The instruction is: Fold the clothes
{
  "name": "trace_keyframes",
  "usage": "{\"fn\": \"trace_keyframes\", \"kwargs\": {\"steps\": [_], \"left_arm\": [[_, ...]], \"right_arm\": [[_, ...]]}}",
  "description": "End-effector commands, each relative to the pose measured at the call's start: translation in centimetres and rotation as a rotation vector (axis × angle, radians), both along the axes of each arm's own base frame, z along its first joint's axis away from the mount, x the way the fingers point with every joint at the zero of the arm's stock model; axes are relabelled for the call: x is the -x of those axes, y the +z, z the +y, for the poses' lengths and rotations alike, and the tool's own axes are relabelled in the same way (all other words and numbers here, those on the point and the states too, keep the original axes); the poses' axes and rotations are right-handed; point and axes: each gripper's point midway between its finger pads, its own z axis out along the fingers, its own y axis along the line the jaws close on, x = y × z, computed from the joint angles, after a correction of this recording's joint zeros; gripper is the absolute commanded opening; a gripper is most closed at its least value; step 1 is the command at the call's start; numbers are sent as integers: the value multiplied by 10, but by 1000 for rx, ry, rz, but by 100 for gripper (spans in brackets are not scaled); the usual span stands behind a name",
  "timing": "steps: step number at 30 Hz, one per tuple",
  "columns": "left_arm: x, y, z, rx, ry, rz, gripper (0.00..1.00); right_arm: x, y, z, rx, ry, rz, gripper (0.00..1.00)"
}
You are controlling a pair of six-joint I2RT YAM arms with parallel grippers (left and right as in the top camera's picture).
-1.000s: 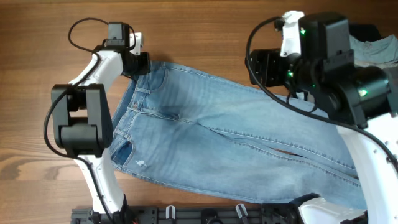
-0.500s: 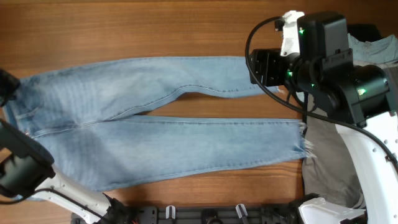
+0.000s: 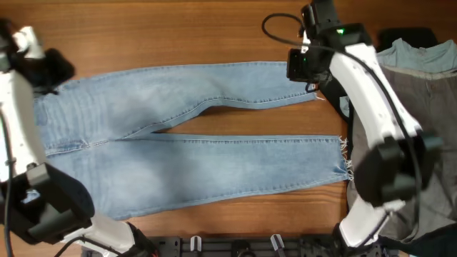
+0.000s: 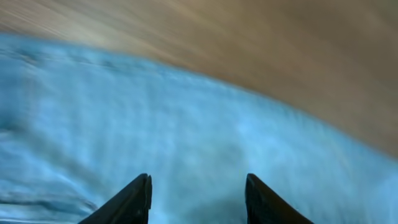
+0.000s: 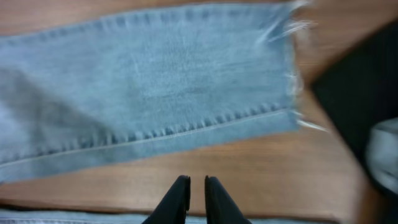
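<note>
The clothes, light blue jeans (image 3: 186, 143), lie flat on the wooden table (image 3: 178, 28). The waist is at the left and both frayed legs run to the right. My left gripper (image 3: 51, 71) hovers over the waist's far corner. Seen from the left wrist it (image 4: 198, 177) is open above blurred denim (image 4: 186, 124), with nothing between the fingers. My right gripper (image 3: 303, 68) is raised beside the upper leg's hem (image 3: 310, 78). In the right wrist view it (image 5: 196, 178) is shut and empty over bare wood, just short of that leg (image 5: 155, 87).
A grey garment (image 3: 410, 100) and a grey-green top (image 3: 425, 53) lie at the right edge, with a black garment (image 3: 407, 34) behind them. The black garment (image 5: 360, 112) also shows beyond the hem in the right wrist view.
The jeans went from bunched and diagonal to spread flat. My left gripper let go of the waistband and now hangs open over the waist. My right gripper closed and moved toward the upper hem.
</note>
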Motion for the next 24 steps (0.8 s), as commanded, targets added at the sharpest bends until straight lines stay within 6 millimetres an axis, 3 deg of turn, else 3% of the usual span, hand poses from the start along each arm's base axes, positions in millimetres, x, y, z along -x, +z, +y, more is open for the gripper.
{"fn": "trace_keyframes", "kwargs": {"steps": [1,4,6,8,10,12,13,16,18,20,21,22,24], "left_arm": [[-2,0,-53,9,-160,36,44],[1,-3,-86,16,-243,69,46],[4,-4,-98,21,-269,86,64],[5,-5,-103,23,-281,92,69],[8,-6,-106,28,-286,108,72],[15,-6,-107,34,-286,131,73],[17,-6,-106,32,-284,138,73],[18,-5,-106,30,-283,138,82],[18,-4,-106,30,-283,136,84],[20,-5,-107,32,-283,141,83],[22,-4,-107,34,-283,149,83],[25,-4,-107,37,-283,159,83],[31,-2,-109,41,-283,170,83]], "right_arm": [[1,-59,29,-221,65,160,11],[-7,-111,31,-238,57,213,7],[-23,-136,28,-227,56,175,6],[-37,-157,18,-193,37,141,5],[-49,-178,-3,-143,-8,112,5],[-68,-189,-39,-123,-143,70,4],[-80,-186,-51,-165,-194,32,4],[-126,-142,-64,-343,-171,-153,4],[-158,-88,-77,-368,-144,-305,4],[-167,-52,-74,-384,-92,-376,6],[-167,-22,-71,-388,-54,-420,17],[-163,-8,-71,-381,-41,-431,32],[-144,9,-73,-360,-51,-389,50]]}}
